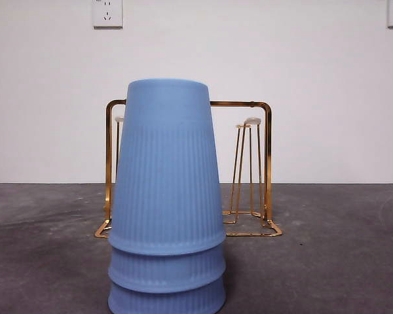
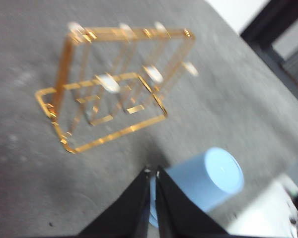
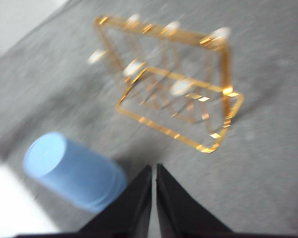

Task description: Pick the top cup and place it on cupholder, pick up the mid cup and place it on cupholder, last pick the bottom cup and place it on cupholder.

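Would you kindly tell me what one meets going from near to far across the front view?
Stack of three blue cups → gold wire cupholder → white wall with its power sockets.

You have three pale blue ribbed cups nested upside down in one upright stack: the top cup point(image 1: 165, 163) covers the mid cup point(image 1: 166, 269), which sits over the bottom cup point(image 1: 166, 299). Just behind the stack stands the cupholder point(image 1: 261, 171), gold wire with white-tipped prongs, upright and bare.
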Robot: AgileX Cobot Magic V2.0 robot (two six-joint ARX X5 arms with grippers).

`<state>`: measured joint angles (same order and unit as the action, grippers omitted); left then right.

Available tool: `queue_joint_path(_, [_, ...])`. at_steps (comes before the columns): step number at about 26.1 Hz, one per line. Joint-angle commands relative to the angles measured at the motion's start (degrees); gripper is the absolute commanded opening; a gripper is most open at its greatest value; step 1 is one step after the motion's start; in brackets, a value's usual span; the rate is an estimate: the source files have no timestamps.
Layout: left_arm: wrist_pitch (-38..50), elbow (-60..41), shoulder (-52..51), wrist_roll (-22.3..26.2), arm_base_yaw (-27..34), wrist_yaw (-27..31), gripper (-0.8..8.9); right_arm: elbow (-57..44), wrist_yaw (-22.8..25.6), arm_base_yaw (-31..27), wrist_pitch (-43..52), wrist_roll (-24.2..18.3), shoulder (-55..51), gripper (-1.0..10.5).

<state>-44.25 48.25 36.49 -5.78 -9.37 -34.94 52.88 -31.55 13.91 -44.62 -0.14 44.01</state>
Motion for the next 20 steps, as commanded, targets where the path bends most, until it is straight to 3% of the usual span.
queue_joint_path(1, [0.11,1.46,1.18,2.8,-2.4,-0.68,0.09,1.25,-0.39,4.28,-0.72,-2.45,1.7,0.1])
queue_joint_path(5, [0.09,1.46,1.49,2.8,-5.01,-0.68,0.19,1.25,0.11,10.34,-0.74,-2.58,3.08,0.1])
queue_joint_path(7, [0.07,1.46,1.49,2.75,-5.35,-0.68,1.22,1.25,0.15,11.85,-0.42,-2.54,3.13,0.1])
queue_joint_path(8, [0.09,1.46,1.49,2.75,-5.35,-0.68,1.81,1.25,0.2,12.11,-0.24,-2.47,3.13,0.6])
queue_joint_path(11, [0.11,1.46,1.49,2.69,-5.35,-0.68,3.53,1.25,0.57,12.17,0.0,-1.77,3.13,4.3])
queue_joint_path(13, [0.11,1.46,1.49,2.54,-5.35,-0.66,4.15,1.25,1.16,12.22,0.0,-1.77,3.13,4.4])
queue_joint_path(17, [0.15,1.46,1.49,2.54,-5.35,-0.66,4.14,1.25,1.11,13.38,1.6,-0.15,3.23,4.4])
queue_joint_path(20, [0.52,1.46,1.49,2.56,-5.35,-0.68,4.14,1.77,1.27,17.51,4.2,1.86,4.35,4.4])
